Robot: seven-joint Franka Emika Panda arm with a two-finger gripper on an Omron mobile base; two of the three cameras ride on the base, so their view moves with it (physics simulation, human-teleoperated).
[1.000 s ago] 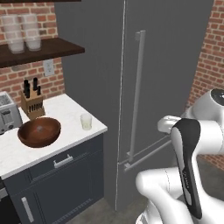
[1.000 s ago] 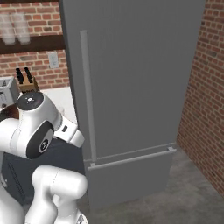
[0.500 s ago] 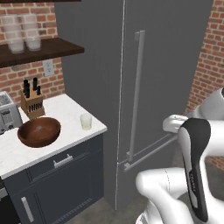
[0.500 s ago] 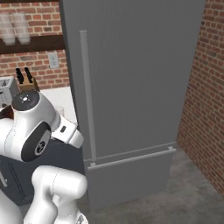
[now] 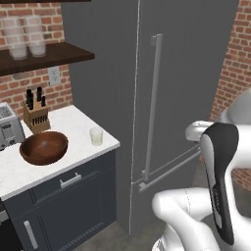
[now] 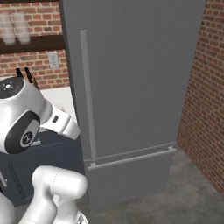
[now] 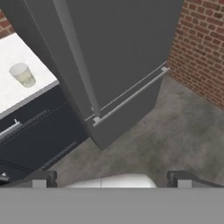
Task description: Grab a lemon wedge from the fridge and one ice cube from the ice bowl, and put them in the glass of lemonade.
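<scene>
Your pincer (image 7: 112,179) hangs spread and empty. The fridge (image 5: 196,73) door looks heavy and stiff. Take its rigid bar handle (image 5: 153,105) mid-length.

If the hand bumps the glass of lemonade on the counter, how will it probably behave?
The glass is small and upright, so it probably slides rather than tips from a low push. It holds liquid, so a knock higher up may spill it. It stands near the counter edge beside the fridge, so a shove that way could drop it.
</scene>
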